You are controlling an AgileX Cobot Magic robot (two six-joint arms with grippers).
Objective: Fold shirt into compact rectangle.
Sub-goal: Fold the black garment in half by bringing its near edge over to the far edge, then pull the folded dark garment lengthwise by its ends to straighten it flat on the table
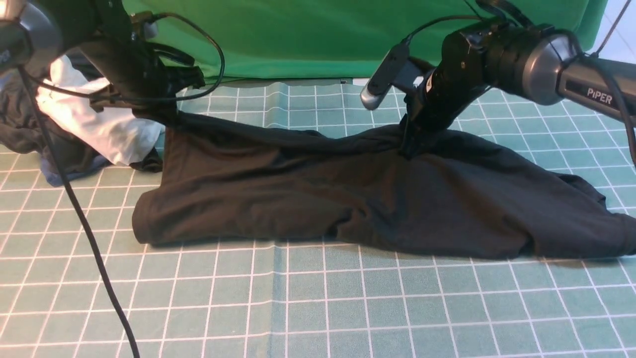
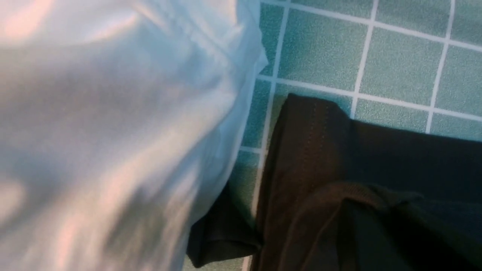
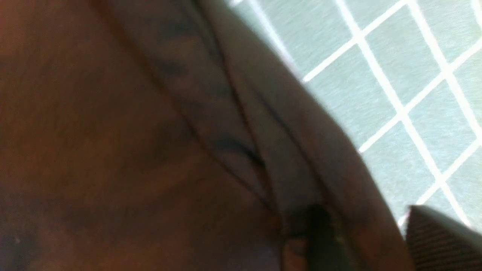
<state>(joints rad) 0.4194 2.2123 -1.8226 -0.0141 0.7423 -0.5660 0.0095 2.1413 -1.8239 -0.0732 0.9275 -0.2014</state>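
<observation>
Front view. The shirt, black, lay as a long, wide band across the gridded cloth, its far edge rising to the left gripper near one end and passing under the right gripper farther along. Its right end reached the picture's edge. On the left I saw the white garment upon the dark clothes bundle, just beside the shirt. A green drape formed the background.

Left wrist view. The white garment filled one side; a stitched edge of the shirt ran close by, with grid between them in places. Cloth bunched at the blurred, dark fingers. I could not tell from this whether the left jaws were closed, or whether they gripped the shirt.

Right wrist view. Creased shirt fabric occupied most of the field. I observed the right jaws parted: one ribbed finger beyond the fabric's edge, the other, dark and blurred, against the folds.
</observation>
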